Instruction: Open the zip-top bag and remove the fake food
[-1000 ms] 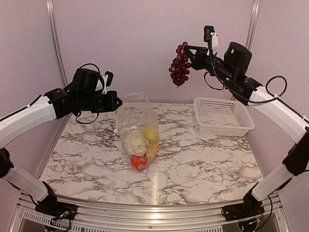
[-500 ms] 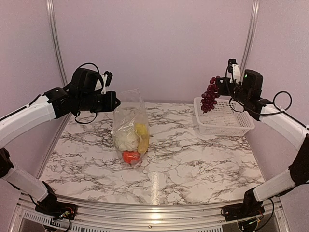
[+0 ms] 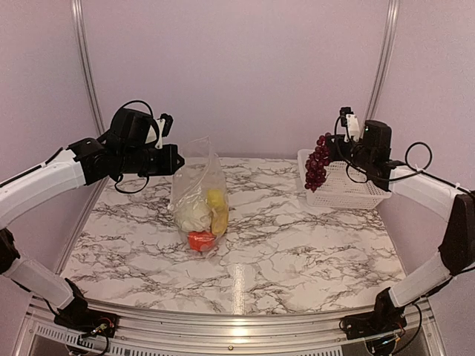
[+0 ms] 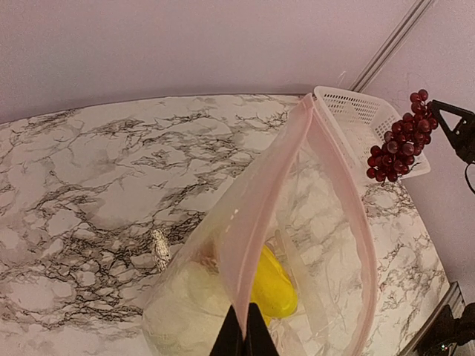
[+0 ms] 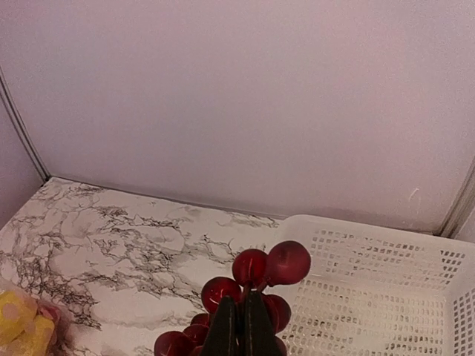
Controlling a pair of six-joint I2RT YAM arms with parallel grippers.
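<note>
The clear zip-top bag hangs upright over the table's middle, mouth open. My left gripper is shut on its pink zip strip. Inside I see a pale green leafy piece, yellow pieces and an orange-red piece at the bottom. The yellow piece also shows in the left wrist view. My right gripper is shut on the stem of the dark purple grape cluster, which hangs at the left rim of the white basket. The grapes fill the bottom of the right wrist view.
The white lattice basket stands at the back right of the marble table. A pink wall and metal posts close the back. The table's near edge carries an aluminium rail.
My right gripper has carried the grape cluster down and right, from high above the table to the basket's left rim. The bag has swung slightly left in my left gripper.
</note>
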